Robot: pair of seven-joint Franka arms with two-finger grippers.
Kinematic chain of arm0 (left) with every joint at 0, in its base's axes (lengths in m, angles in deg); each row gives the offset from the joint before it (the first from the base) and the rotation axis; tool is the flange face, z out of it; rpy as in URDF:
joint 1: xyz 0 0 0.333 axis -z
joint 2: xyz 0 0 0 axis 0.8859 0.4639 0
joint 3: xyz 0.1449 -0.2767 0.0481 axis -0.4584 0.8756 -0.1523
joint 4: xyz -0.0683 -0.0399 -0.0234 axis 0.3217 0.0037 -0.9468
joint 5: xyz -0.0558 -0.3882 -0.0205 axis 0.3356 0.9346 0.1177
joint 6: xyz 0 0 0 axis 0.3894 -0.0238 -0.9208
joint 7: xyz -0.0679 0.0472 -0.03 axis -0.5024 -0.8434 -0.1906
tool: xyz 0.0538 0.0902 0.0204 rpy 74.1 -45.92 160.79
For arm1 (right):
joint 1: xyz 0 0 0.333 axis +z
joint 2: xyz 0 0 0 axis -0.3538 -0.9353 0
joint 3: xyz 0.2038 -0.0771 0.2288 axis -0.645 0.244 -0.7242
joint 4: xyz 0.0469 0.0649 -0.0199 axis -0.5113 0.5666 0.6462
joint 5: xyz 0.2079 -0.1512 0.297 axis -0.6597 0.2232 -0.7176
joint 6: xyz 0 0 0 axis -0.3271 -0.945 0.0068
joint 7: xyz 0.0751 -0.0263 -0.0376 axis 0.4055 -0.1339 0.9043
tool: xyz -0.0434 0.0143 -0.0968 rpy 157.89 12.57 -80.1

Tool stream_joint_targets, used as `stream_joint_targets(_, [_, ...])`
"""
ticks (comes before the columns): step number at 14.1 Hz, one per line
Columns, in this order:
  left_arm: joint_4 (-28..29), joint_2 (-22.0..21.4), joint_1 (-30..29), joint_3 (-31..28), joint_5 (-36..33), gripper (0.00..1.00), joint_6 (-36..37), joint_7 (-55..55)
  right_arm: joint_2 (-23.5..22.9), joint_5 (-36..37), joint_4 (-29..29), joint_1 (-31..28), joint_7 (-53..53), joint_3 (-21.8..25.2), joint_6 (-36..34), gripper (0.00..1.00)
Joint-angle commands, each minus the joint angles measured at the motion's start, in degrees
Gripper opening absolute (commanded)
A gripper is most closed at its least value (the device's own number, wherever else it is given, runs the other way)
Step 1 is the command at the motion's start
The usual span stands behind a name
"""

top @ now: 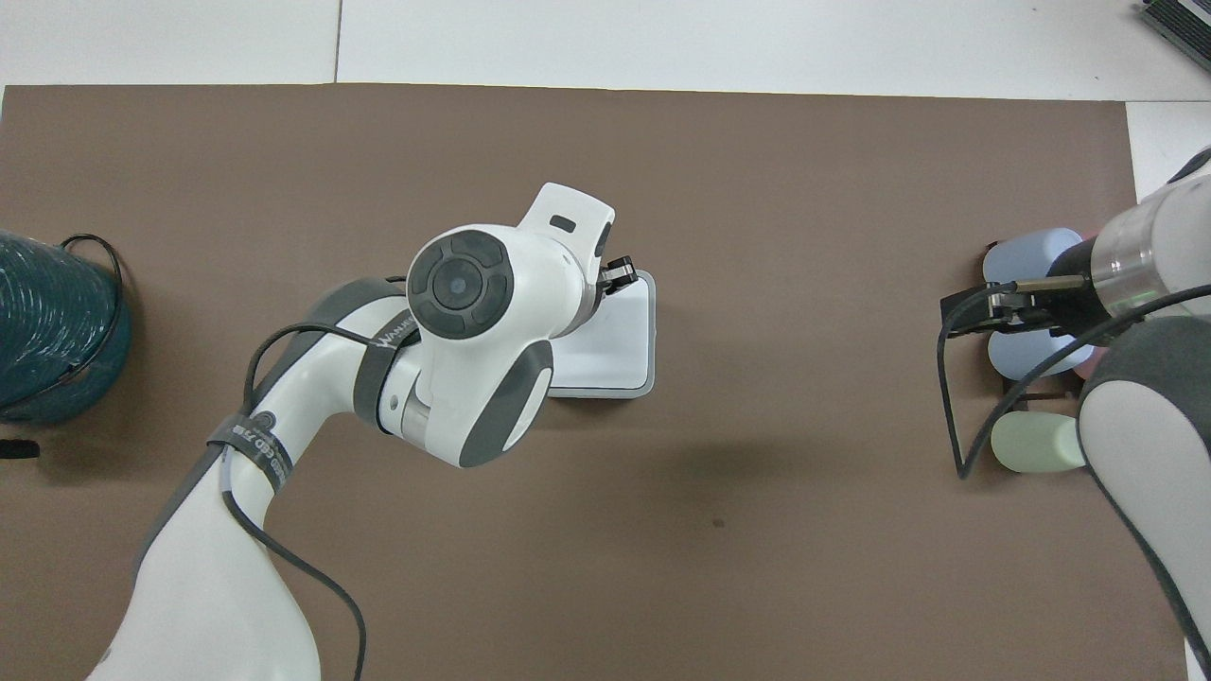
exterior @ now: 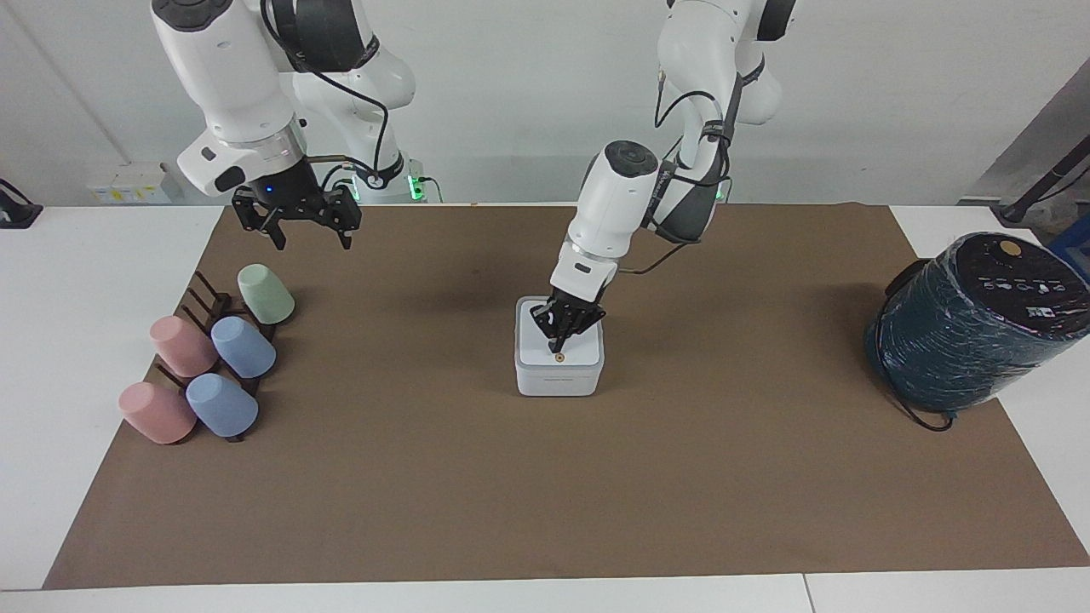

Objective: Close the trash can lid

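Observation:
The white cube-shaped trash can (exterior: 559, 379) stands in the middle of the brown mat; it also shows in the overhead view (top: 605, 383). Its lid (exterior: 572, 353) lies flat on the can, with the orange-brown dot just farther from the robots than the fingertips; part of the lid shows in the overhead view (top: 620, 331). My left gripper (exterior: 558, 345) points down with its fingers together, tips at the lid's top face. The left arm hides much of the can from overhead, where the left gripper (top: 620, 273) just peeks out. My right gripper (exterior: 311, 241) is open and empty, waiting in the air over the mat's edge by the cup rack.
A dark rack with several pastel cups (exterior: 204, 362) sits at the right arm's end of the mat, also seen overhead (top: 1036, 326). A large dark teal wrapped cylinder (exterior: 971, 328) with a cable stands at the left arm's end.

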Motion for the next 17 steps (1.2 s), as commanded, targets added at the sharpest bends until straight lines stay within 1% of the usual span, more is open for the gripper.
stream_joint_targets(1, [-7.5, 1.0, -4.6, 0.2, -1.8, 0.00, 11.8, -4.0, 1.1, 0.0, 0.9, -0.5, -0.3, -0.2, 0.2, 1.00])
stream_joint_targets(4, [-12.8, 0.5, -10.1, 0.0, -1.6, 0.00, 22.6, -13.7, 1.1, 0.0, 0.9, -0.5, -0.3, -0.2, 0.2, 1.00])
stream_joint_targets(7, [-13.3, -0.9, -16.7, -0.5, -1.7, 0.00, 29.0, -28.5, 1.1, 0.0, 0.9, -0.5, -0.3, -0.2, 0.2, 1.00])
stream_joint_targets(12, [-12.9, -3.8, -26.4, -0.8, -2.6, 0.00, 36.9, -53.5, 1.1, 0.0, 0.9, -0.5, -0.3, -0.2, 0.3, 1.00])
stream_joint_targets(14, [-12.5, -5.2, -30.0, -0.9, -3.6, 0.00, 38.2, -61.6, 1.1, 0.0, 0.9, -0.5, -0.3, -0.2, 0.3, 1.00])
stream_joint_targets(16, [-12.5, -6.7, -32.5, -0.9, -3.7, 0.01, 39.6, -63.8, 1.1, 0.0, 0.9, -0.5, -0.3, -0.2, 0.3, 1.00])
stream_joint_targets(17, [-12.5, -7.5, -32.9, -1.0, -3.8, 0.03, 40.4, -63.8, 1.1, 0.0, 0.9, -0.5, -0.3, -0.2, 0.2, 1.00])
